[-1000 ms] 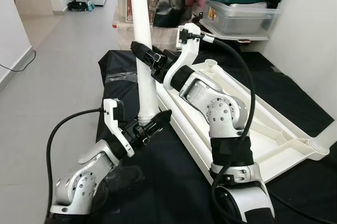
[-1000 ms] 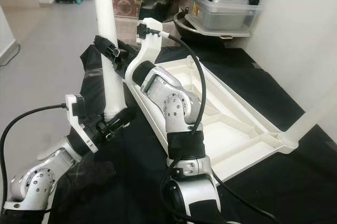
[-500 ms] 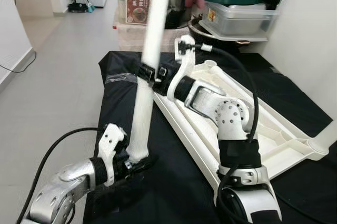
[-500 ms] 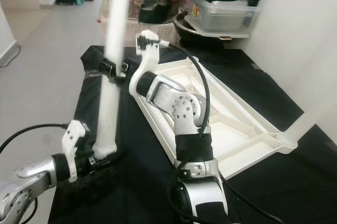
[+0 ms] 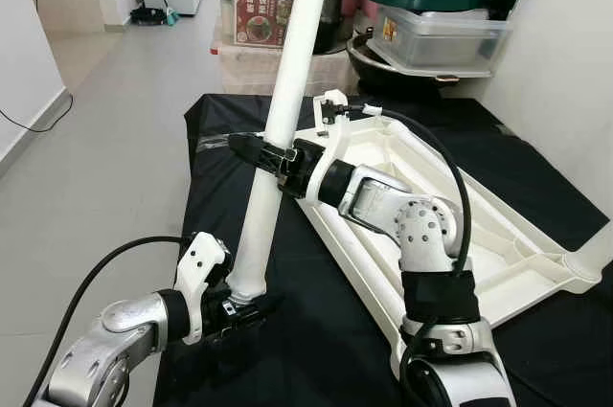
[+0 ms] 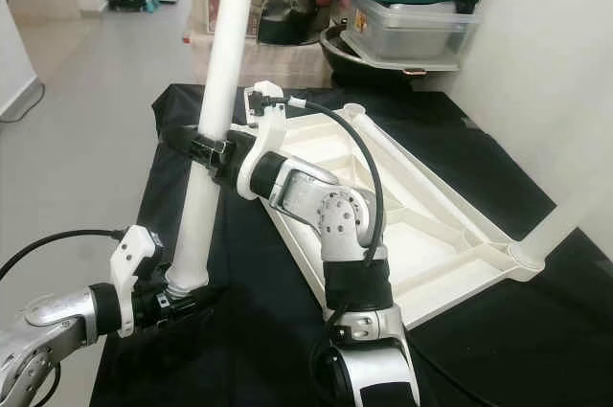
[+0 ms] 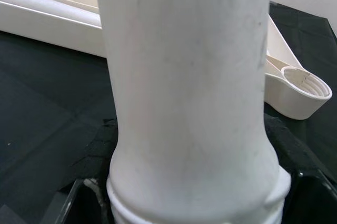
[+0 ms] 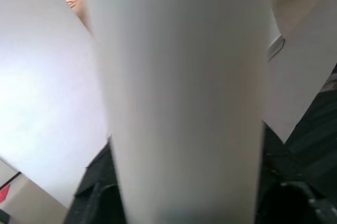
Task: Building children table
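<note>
You've got one table leg (image 5: 278, 129) off the black mat, tilted: left gripper (image 5: 239, 309) jaws pinching its base, right gripper (image 5: 273, 158) mid-shaft. Not yet screwed into the upturned tabletop (image 5: 498, 254) (one leg fitted, right corner).

White table leg (image 8: 184, 92) v. close to cam, blurred, running between right gripper (image 8: 189, 203) jaws; black fingers (image 8: 97, 192) hug both sides. Pale wall (image 8: 47, 76) behind.
</note>
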Controlling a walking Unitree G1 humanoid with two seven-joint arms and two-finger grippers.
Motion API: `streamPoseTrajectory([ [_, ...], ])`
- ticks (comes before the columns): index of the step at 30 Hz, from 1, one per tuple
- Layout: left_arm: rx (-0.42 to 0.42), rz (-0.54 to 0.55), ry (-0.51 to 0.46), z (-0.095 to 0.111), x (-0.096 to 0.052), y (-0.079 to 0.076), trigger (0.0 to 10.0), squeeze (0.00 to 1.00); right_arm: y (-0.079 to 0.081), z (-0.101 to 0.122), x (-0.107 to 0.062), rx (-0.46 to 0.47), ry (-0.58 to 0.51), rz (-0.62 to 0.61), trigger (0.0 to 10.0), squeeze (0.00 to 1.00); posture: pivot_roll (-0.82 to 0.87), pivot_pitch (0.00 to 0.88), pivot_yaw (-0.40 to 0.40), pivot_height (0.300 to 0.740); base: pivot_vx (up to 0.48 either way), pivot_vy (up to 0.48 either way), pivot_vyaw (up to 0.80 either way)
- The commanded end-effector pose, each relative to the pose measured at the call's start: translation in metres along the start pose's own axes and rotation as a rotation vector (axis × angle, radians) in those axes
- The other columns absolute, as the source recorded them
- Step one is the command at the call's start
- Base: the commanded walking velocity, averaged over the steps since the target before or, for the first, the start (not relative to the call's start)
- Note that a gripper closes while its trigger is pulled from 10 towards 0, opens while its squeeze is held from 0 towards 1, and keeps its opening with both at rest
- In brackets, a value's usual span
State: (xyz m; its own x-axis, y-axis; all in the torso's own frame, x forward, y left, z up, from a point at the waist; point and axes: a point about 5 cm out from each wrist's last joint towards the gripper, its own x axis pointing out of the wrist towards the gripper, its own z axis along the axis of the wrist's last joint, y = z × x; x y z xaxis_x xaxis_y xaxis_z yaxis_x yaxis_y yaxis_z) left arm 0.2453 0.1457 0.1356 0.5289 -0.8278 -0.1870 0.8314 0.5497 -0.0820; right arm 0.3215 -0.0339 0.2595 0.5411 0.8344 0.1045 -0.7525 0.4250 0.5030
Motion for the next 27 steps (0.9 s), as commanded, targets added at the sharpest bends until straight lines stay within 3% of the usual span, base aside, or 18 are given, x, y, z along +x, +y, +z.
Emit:
streamPoseTrajectory([
  [1, 0.078, -0.140, -0.033, 0.010, 0.005, -0.017, 10.0, 0.00, -0.002, -0.004, 0.001, -0.010, 0.002, -0.023, 0.0, 0.00, 0.09, 0.000, -0.083, 0.740, 0.000, 0.000, 0.00],
  [8, 0.089, -0.148, -0.004, 0.005, 0.001, -0.016, 10.0, 0.00, 0.005, -0.006, -0.001, -0.008, 0.003, 0.017, 0.0, 0.00, 0.08, 0.000, -0.081, 0.740, 0.000, 0.000, 0.00],
  [9, 0.099, -0.156, -0.002, 0.005, -0.001, -0.015, 10.0, 0.86, 0.006, -0.006, -0.002, -0.009, 0.004, 0.021, 0.0, 0.00, 0.08, 0.000, -0.081, 0.740, 0.000, 0.000, 0.00],
  [10, 0.103, -0.159, 0.002, 0.004, -0.003, -0.015, 10.0, 1.00, 0.005, -0.007, -0.003, -0.008, 0.005, 0.019, 0.0, 0.00, 0.09, 0.000, -0.081, 0.740, 0.000, 0.000, 0.00],
  [18, 0.098, -0.130, -0.005, 0.005, -0.007, -0.008, 10.0, 1.00, 0.004, -0.008, -0.005, -0.007, 0.000, 0.013, 0.0, 0.00, 0.08, 0.000, -0.080, 0.740, 0.000, 0.000, 0.00],
  [27, 0.151, 0.074, -0.053, 0.020, -0.028, 0.020, 10.0, 1.00, -0.010, 0.011, -0.016, -0.061, -0.062, -0.053, 0.0, 0.00, 0.09, 0.000, -0.088, 0.740, 0.000, 0.000, 0.00],
])
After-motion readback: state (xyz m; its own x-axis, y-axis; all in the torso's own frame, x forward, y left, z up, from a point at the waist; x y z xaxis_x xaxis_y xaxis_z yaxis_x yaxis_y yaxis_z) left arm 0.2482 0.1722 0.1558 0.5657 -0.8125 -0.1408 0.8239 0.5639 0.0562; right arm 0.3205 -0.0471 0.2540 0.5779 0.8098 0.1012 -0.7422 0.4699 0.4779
